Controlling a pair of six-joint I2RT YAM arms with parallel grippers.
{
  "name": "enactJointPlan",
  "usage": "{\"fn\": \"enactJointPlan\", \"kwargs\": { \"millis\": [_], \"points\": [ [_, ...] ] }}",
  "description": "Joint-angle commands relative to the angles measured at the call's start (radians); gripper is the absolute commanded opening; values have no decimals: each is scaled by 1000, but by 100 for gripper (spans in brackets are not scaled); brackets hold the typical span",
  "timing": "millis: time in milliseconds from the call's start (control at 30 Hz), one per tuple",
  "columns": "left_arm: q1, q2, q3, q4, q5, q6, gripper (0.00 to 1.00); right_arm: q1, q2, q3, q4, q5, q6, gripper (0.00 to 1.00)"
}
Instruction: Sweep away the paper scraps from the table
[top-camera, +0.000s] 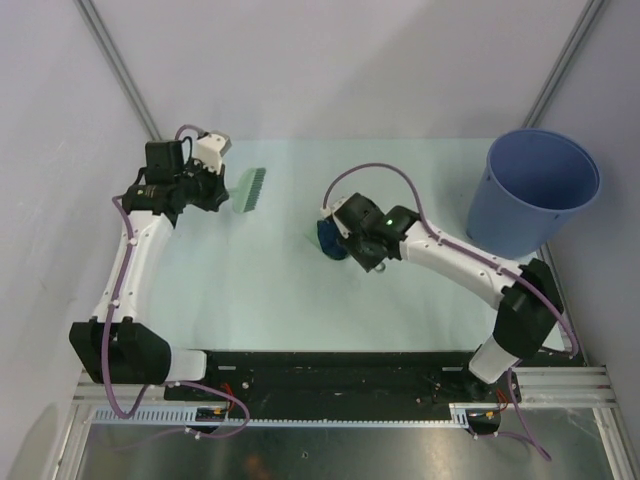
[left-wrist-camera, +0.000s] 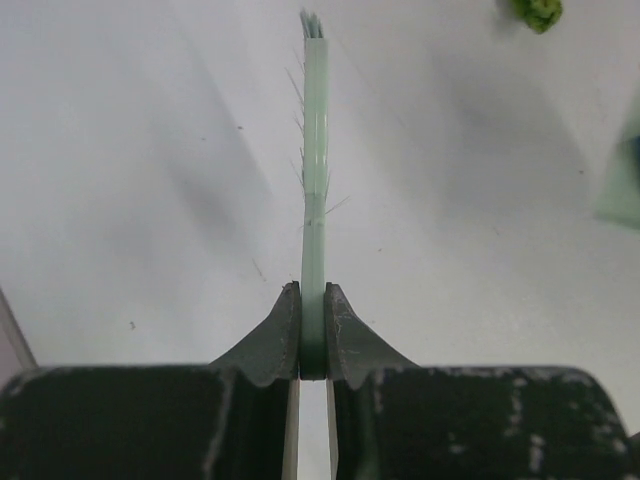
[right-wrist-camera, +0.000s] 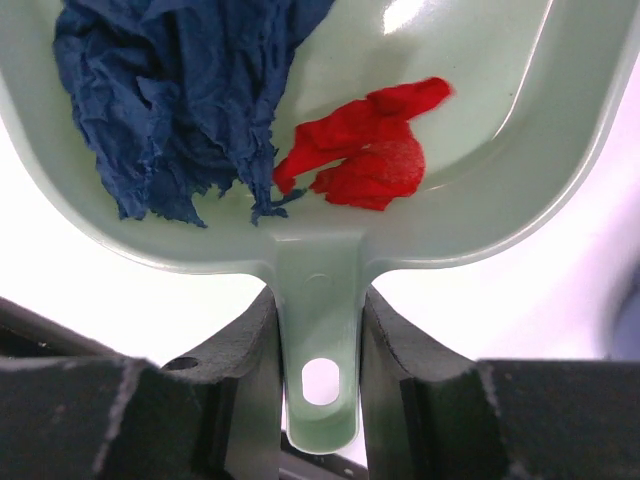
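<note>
Closest to the right wrist lens, the flat handle of the dustpan (right-wrist-camera: 560, 130) is being clamped between the dark fingers of the right gripper (right-wrist-camera: 320, 330). The jaws are being pressed against both sides of the handle, level with its hanging hole. Two of the paper scraps are being carried in the pan. A large crumpled dark blue scrap (right-wrist-camera: 170, 90) is being shown filling the upper left of the bowl. A smaller red scrap (right-wrist-camera: 365, 150) is being cradled just beside it, nearer the root of the handle, and the frayed edge of the blue one is being brought almost against it.

Close to the left wrist lens, the mint-green brush (left-wrist-camera: 315, 150) is being pinched edge-on by the left gripper (left-wrist-camera: 312, 345). Its jaws are being closed tight on the thin handle of the brush, and a few stray bristles are being shown along the left side. A small green scrap (left-wrist-camera: 540, 12) is being seen lying on the table at the top right of that view, well apart from the brush tip.

From above, the table (top-camera: 270, 290) is being crossed by both arms. The brush is being held out over the far left part. The dustpan is being held near the middle, largely hidden under the right wrist, with only the blue scrap being glimpsed. Whether the pan is being rested on the surface or held just above it cannot be told. A tall blue bucket (top-camera: 530, 190) is being seen standing at the far right corner, well apart from the dustpan. A black-and-metal rail (top-camera: 340, 375) is being shown along the near edge.
</note>
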Motion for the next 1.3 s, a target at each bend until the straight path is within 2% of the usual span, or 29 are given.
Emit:
{"fn": "enactJointPlan", "kwargs": {
  "millis": [0,167,233,300,333,467,500,567,600,633,667,800,833,900,967,1100,1167,1267],
  "points": [
    [12,-4,18,0,14,80,0,-54,-68,206,-197,87,45,0],
    [12,-7,-4,0,28,85,0,-227,-91,415,-339,120,45,0],
    [12,-13,-7,-2,33,85,0,-352,-117,503,-366,138,44,0],
    [12,-16,-11,-3,30,87,0,-442,-154,512,-341,201,29,0],
    [12,-16,-8,-2,25,88,0,-527,-200,500,-299,213,15,0],
    [12,-18,-10,-6,27,90,0,-712,-353,396,-130,285,-124,0],
    [12,-22,-13,-5,33,93,0,-741,-384,368,-72,381,-240,0],
    [12,-25,-19,-8,56,99,0,-822,-491,229,158,457,-411,0],
    [12,-27,-22,-8,60,108,0,-836,-527,164,242,507,-595,0],
    [12,-25,-24,-8,60,114,0,-867,-553,85,372,523,-701,0],
    [12,-27,-21,-11,62,117,0,-899,-573,63,399,538,-777,0],
    [12,-25,-17,-11,96,133,0,-968,-544,-5,508,658,-1142,0],
    [12,-25,-19,-12,103,133,0,-967,-532,-32,597,676,-1306,0],
    [12,-30,-19,-12,120,137,0,-968,-492,-72,688,684,-1430,0],
    [12,-44,-27,-14,128,143,0,-970,-469,-77,719,608,-1506,0],
    [12,-73,-48,-16,165,174,0,-976,-456,-117,634,451,-1589,0],
    [12,-82,-62,-16,165,180,0,-984,-462,-143,674,457,-1663,0],
    [12,-77,-66,-17,172,188,0,-984,-472,-146,673,425,-1683,0]
  ]
}}
